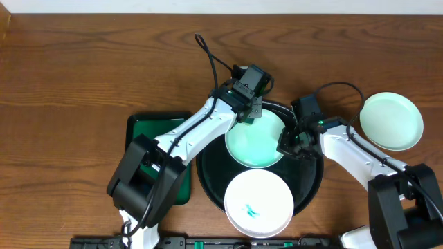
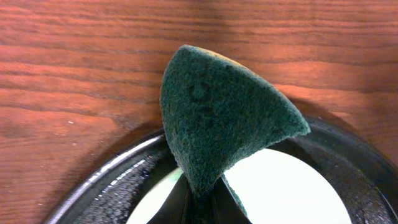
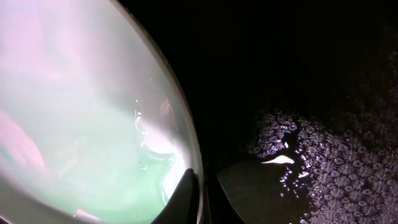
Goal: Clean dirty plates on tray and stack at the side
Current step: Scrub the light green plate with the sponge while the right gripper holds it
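**Bright overhead, murky right wrist**

Your overhead view is bright and sharp, with only soft, short shadows on the brown wooden table. In your left wrist view the dark green scouring sponge is crisp and throws a faint shadow on the wood. Your right wrist view is dim. There the large round glossy black tray swallows light except for white glints on wet droplets, and the pale mint round plate is blurred, with glare near its rim.

plates crowd tray, open table left
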`<act>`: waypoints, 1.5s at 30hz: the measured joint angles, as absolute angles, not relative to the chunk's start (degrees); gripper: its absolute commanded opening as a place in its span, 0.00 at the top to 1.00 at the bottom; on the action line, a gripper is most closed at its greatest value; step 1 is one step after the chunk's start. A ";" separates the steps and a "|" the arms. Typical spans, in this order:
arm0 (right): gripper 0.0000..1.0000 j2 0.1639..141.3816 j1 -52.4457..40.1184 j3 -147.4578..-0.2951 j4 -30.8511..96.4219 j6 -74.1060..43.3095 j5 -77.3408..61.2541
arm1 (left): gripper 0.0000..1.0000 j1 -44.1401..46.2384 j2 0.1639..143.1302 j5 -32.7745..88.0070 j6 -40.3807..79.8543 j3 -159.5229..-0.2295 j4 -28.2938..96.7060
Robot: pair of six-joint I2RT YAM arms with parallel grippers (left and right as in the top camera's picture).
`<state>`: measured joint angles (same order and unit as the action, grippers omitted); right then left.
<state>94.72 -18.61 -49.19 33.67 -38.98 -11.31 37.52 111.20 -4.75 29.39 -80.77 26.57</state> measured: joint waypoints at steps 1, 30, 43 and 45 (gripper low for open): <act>0.98 94.70 -18.61 -49.19 33.67 -38.94 -11.29 | 0.93 37.52 111.20 -5.19 29.06 -80.77 26.72; 0.99 94.70 -18.61 -49.19 33.69 -38.74 -11.14 | 0.93 41.93 113.08 15.46 27.42 -77.19 29.80; 0.99 94.70 -18.61 -49.19 34.15 -38.74 -10.92 | 0.93 40.62 116.84 25.04 33.01 -77.28 27.31; 0.99 94.70 -18.61 -49.25 34.28 -38.72 -10.92 | 0.93 39.94 116.84 23.70 34.54 -77.76 29.80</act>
